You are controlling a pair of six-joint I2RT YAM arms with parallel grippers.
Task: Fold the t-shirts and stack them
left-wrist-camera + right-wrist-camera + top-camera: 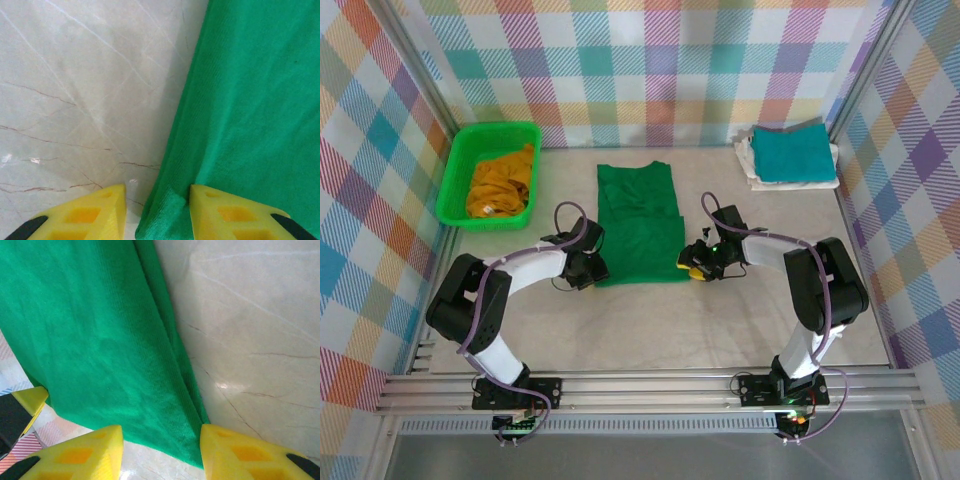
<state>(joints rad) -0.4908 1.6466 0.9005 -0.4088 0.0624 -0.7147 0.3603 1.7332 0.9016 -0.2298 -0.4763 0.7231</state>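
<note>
A dark green t-shirt (638, 225) lies flat in the middle of the table, folded into a long strip. My left gripper (592, 268) sits low at its near left corner. In the left wrist view the left gripper (157, 212) is open, with the green t-shirt's (250, 100) corner edge lying between the yellow fingers (212, 210). My right gripper (692, 268) is at the near right corner. The right wrist view shows the right gripper (161, 452) open, with the green t-shirt's (90, 330) hem corner between its fingers (227, 450).
A bright green basket (455, 175) at the back left holds a crumpled mustard t-shirt (502, 185). At the back right a folded teal t-shirt (790, 152) rests on a white one (752, 172). Plaid walls close off three sides. Bare marble tabletop (650, 330) lies in front of the shirt.
</note>
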